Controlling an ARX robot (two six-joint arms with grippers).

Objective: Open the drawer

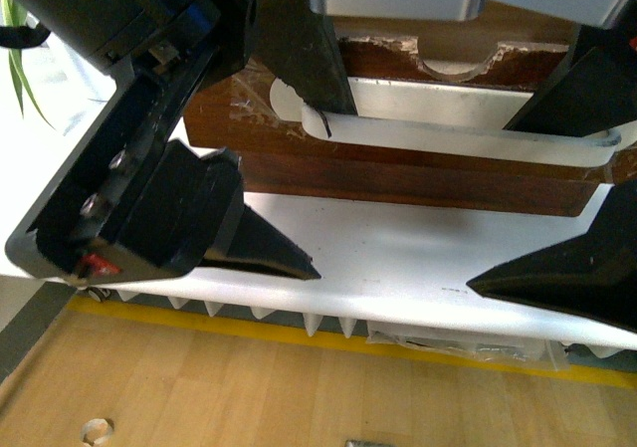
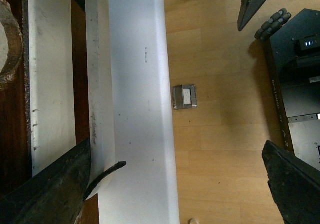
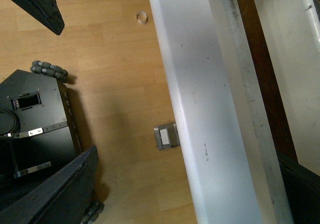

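The dark brown drawer (image 1: pixel 398 180) stands on the white table (image 1: pixel 398 258), with a half-round notch in its chipped top edge. Its long white bar handle (image 1: pixel 448 136) runs across the front under clear tape. My left gripper (image 1: pixel 323 198) is open at the handle's left end, one finger behind the bar and one over the table's front. My right gripper (image 1: pixel 488 206) is open near the handle's right end, standing the same way. The handle also shows in the left wrist view (image 2: pixel 97 84) and in the right wrist view (image 3: pixel 240 74), between the open fingers of each gripper (image 2: pixel 177 156) (image 3: pixel 190 156).
The table's front edge (image 2: pixel 142 109) drops to a wooden floor with a metal socket plate (image 2: pixel 184 96). The robot's black base (image 3: pixel 35 119) stands on the floor. A yellow floor line (image 1: pixel 299 333), a tape ring (image 1: pixel 97 430) and plant leaves (image 1: pixel 20 59) are nearby.
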